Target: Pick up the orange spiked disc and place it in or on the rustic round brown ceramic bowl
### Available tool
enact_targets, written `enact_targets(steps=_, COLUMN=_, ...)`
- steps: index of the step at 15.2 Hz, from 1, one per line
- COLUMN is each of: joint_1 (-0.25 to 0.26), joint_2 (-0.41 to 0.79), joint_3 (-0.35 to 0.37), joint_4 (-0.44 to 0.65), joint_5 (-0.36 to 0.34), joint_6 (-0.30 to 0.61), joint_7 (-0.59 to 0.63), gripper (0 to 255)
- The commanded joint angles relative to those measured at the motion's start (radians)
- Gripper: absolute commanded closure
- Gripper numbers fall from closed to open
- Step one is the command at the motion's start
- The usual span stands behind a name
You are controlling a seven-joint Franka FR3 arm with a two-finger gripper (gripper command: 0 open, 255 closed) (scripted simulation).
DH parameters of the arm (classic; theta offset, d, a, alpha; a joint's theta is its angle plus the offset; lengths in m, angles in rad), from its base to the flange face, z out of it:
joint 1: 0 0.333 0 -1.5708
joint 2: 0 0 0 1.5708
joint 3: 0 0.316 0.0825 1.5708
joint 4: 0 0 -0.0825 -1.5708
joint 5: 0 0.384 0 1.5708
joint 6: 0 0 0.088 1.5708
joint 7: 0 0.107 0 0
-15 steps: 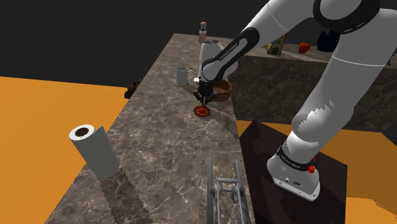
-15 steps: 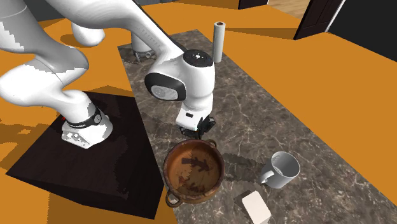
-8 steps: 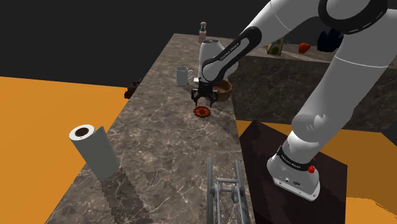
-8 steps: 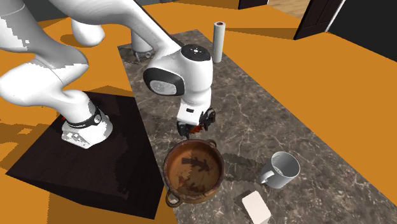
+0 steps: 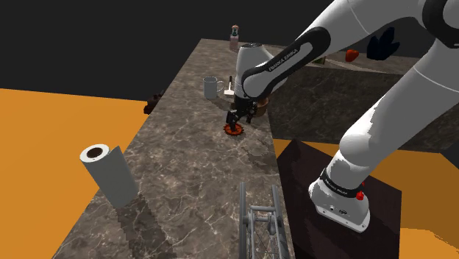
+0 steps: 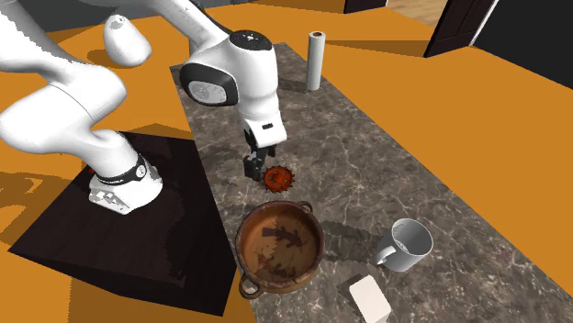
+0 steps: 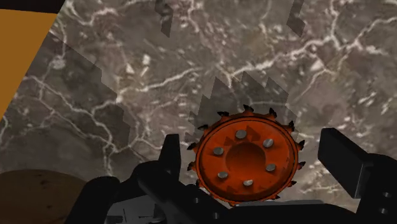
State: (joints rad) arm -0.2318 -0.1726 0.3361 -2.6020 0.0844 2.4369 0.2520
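Item: orange spiked disc (image 7: 247, 158), lying flat on the counter (image 6: 386, 174), close to the long edge on the stand (image 6: 138, 220) side.
Tool: gripper (image 6: 254, 168) low on the stand side of the disc, fingers (image 7: 170, 153) spread but not yet around it, so you hold nothing.
Destination: brown bowl (image 6: 266, 266), empty, near the same edge and just beside the disc.
Done: approach (judged from the wrist view).
Left: align, close, lift, carry, release.
Doubt: the fingertips possibly touch the counter; you cannot confirm it.
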Motion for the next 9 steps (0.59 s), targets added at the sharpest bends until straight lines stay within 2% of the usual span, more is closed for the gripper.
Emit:
enact_targets(steps=1, joint_1=0.005, joint_2=0.008, joint_3=0.000, joint_4=-0.014, joint_5=-0.001, joint_6=0.021, joint_7=-0.030, gripper=0)
enact_targets(steps=6, joint_1=-0.004, joint_2=0.083, joint_3=0.007, joint_4=-0.032, joint_5=-0.034, joint_6=0.112, joint_7=-0.006, gripper=0)
enact_targets(steps=9, joint_1=-0.004, joint_2=0.083, joint_3=0.007, joint_4=-0.032, joint_5=-0.034, joint_6=0.112, joint_7=-0.006, gripper=0)
